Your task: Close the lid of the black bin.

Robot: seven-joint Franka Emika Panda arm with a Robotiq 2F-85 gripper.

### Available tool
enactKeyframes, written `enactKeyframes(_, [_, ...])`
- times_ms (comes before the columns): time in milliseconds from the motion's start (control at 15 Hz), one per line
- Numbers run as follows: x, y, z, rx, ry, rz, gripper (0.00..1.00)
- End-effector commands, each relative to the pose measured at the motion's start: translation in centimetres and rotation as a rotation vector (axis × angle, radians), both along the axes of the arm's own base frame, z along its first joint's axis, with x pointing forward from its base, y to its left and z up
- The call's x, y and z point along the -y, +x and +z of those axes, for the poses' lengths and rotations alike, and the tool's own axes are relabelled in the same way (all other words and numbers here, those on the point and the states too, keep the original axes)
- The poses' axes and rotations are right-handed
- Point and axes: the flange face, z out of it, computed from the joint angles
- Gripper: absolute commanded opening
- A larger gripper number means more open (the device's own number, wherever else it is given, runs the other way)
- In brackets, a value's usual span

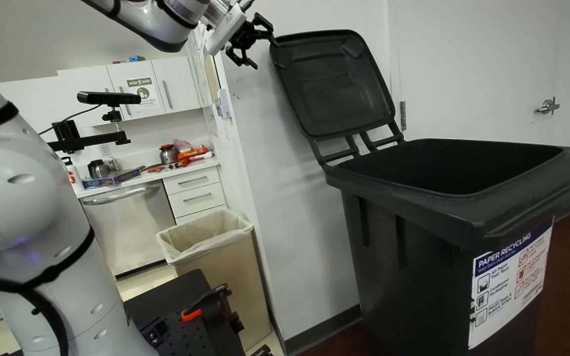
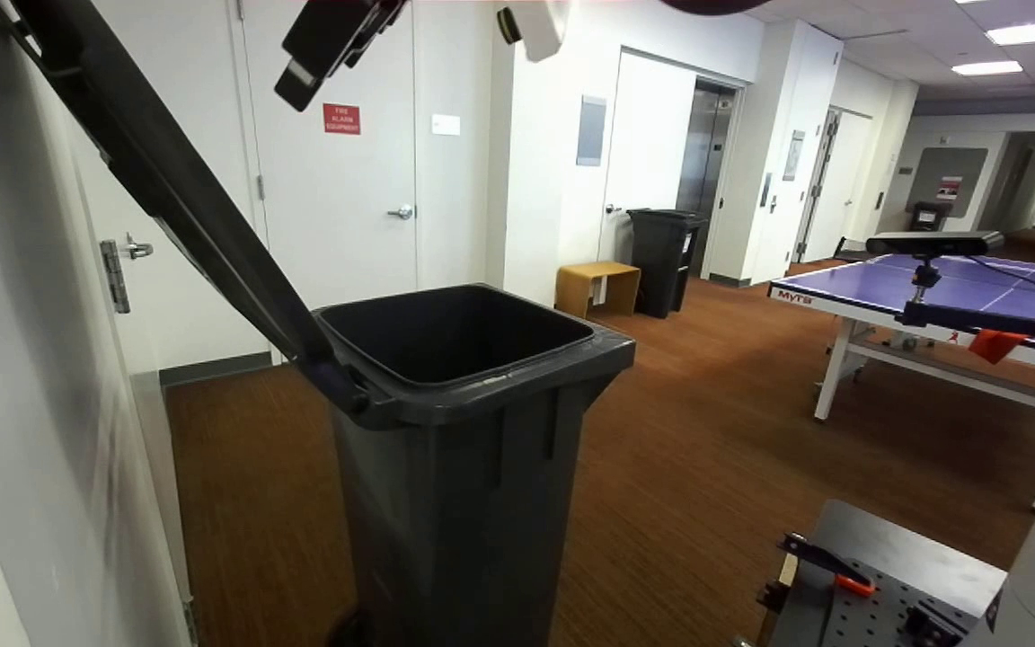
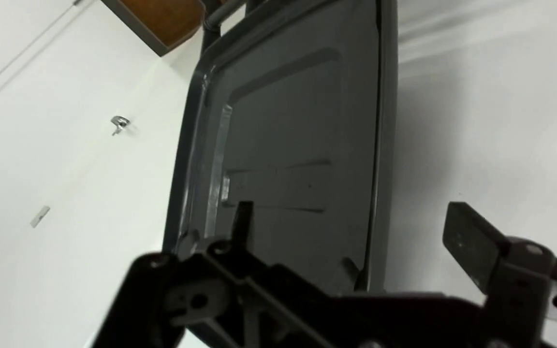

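Observation:
The black bin stands open in an exterior view, its white-and-blue label facing front; it also shows in an exterior view. Its lid is swung up and leans back near the white wall, joined by two hinge arms. The lid also shows edge-on in an exterior view. My gripper is open at the lid's upper corner; one fingertip overlaps that corner, and I cannot tell if it touches. In the wrist view, my open gripper has one finger over the lid's inner face and the other beyond its edge.
A beige bin with a liner stands by the wall's end. The white wall is close behind the lid. A black perforated plate lies at the robot's base. A ping-pong table stands farther off.

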Motion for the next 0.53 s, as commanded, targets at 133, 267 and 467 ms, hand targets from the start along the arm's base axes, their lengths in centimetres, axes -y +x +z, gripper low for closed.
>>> enactKeyframes(133, [-1.1, 1.7, -0.9, -0.016, 0.019, 0.025, 1.0])
enactKeyframes(267, [-1.3, 1.8, -0.6, -0.01, 0.024, 0.026, 1.0])
enactKeyframes(467, [-3.0, 1.8, -0.7, -0.041, 0.108, 0.033, 1.0])
